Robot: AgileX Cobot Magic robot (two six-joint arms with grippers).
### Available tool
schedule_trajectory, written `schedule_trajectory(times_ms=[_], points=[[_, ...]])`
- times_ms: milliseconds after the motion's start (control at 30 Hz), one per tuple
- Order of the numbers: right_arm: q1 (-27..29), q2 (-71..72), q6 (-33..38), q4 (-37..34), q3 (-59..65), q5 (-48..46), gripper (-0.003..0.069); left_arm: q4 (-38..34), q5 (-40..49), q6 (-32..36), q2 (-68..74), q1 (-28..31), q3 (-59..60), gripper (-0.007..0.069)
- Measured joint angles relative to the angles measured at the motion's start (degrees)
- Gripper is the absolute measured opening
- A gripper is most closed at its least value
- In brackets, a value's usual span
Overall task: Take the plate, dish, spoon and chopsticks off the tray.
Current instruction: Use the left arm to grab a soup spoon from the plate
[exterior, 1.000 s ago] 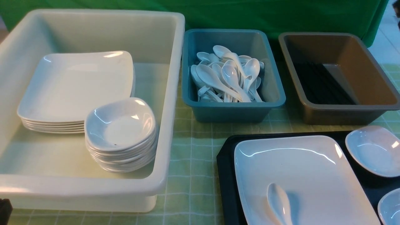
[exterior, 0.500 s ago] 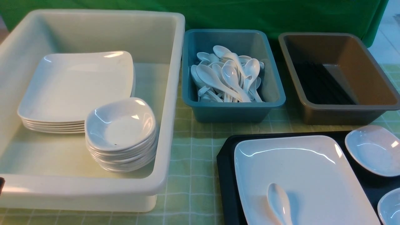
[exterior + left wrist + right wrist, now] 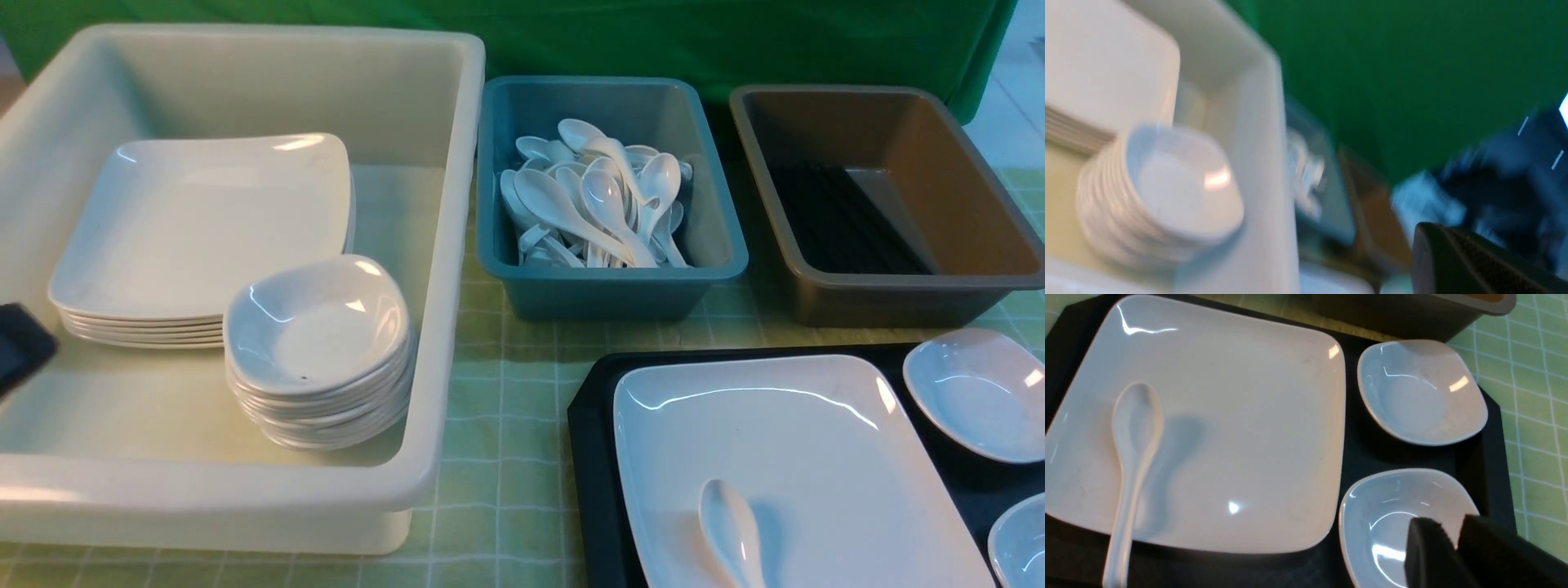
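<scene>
Front view: the left end effector (image 3: 23, 347) has climbed from the picture's bottom corner to mid-height. It is now well to the left of the tray (image 3: 592, 425), over the white tub (image 3: 457, 245).
Left wrist view: smeared by motion, so that arm is on the move. Its end effector is pressed together, and nothing can be seen in it.
Tray: unchanged over the last second; nothing on it has shifted.
Plate (image 3: 784, 457): lies flat on the tray's left part.
Spoon (image 3: 731, 531): rests bowl-up on the plate, toward the tray's near edge.
Far dish (image 3: 976, 392): on the tray's far right corner, just beside the plate.
Near dish (image 3: 1400, 522): on the tray's near right corner, under the right end effector (image 3: 1453, 533).
Right end effector: pads slightly parted, a thin gap between them, pinching nothing, poised just above the near dish.
Chopsticks: none on the tray in either view. Thin dark sticks (image 3: 841, 220) lie in the brown tub (image 3: 898, 302) beyond the tray's far edge; probably the pair is among them, though the shade hides detail.
Teal tub (image 3: 612, 290): beyond the tray's far left corner, on the surface (image 3: 506, 392), full of white spoons.
Meaning: the chopsticks look cleared, while the plate, spoon and both dishes remain. The near dish seems next.
</scene>
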State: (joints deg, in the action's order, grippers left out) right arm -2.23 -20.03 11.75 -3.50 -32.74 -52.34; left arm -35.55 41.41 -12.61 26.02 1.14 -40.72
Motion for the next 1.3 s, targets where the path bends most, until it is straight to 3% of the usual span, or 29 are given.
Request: schedule_trajectory(times_ms=[100, 233, 333, 433, 500, 567, 800, 967, 1067, 1300], points=[[0.0, -0.3, 0.0, 0.0, 0.0, 1.2, 0.0116, -0.8, 17.0, 9.7, 14.3, 0.0, -11.5, 0.0001], [0.0, -0.3, -0.2, -0.1, 0.0, 1.8, 0.0124, -7.4, 25.4, 20.0, 28.5, -0.5, -18.5, 0.0002], [0.0, -0.3, -0.2, -0.1, 0.0, 1.7, 0.0127, -9.4, 25.8, 21.3, 35.9, -4.2, -19.4, 0.0003], [0.0, -0.3, -0.4, -0.2, 0.0, 1.7, 0.0132, -5.9, 22.2, 17.5, 41.7, -11.5, -19.5, 0.0004], [0.0, -0.3, -0.5, -0.2, 0.0, 1.7, 0.0135, 0.9, 17.6, 8.8, 48.1, -22.1, -20.1, 0.0015], [0.0, -0.3, -0.5, -0.2, 0.0, 1.7, 0.0136, 4.1, 16.1, 4.6, 53.3, -28.4, -21.6, 0.0028], [0.0, -0.3, -0.5, -0.3, 0.0, 1.7, 0.0148, 6.4, 11.7, -5.3, 70.3, -43.6, -33.3, 0.0145], [0.0, -0.3, -0.6, -0.3, 0.0, 1.7, 0.0165, 7.0, 13.3, -12.8, 82.6, -49.7, -42.9, 0.0314], [-0.1, -0.3, -0.6, -0.3, 0.0, 1.8, 0.0171, 7.9, 14.2, -17.1, 88.0, -51.1, -46.9, 0.0363], [-3.4, -0.3, -0.6, -0.3, 0.0, 1.9, 0.0190, 11.1, 21.5, -27.5, 98.8, -51.3, -58.1, 0.0387]])
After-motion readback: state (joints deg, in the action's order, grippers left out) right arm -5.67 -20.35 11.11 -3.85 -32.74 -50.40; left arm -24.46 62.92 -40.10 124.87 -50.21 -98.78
